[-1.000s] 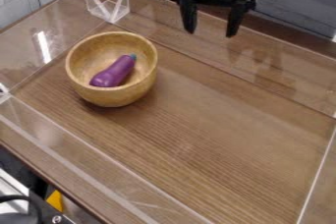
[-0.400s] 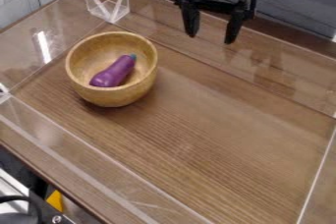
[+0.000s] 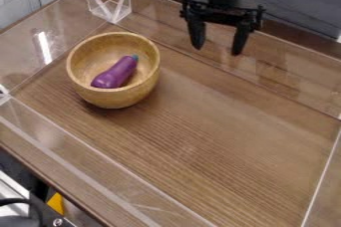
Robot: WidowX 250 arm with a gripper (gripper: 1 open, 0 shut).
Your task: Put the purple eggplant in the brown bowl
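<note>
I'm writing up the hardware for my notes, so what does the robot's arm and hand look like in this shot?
The hand is all black, with two slim straight fingers hanging from a wider black crossbar. Above it a dark cylindrical wrist runs up out of the picture. A thin black cable curves down beside the wrist, but no labels or markings can be made out at this size, and the rest of the arm is out of view.

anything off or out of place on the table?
Nothing stands out. The eggplant lies inside the bowl, which sits upright on the table. The gripper hangs open and empty, away from the bowl. No spills or damage visible.
</note>
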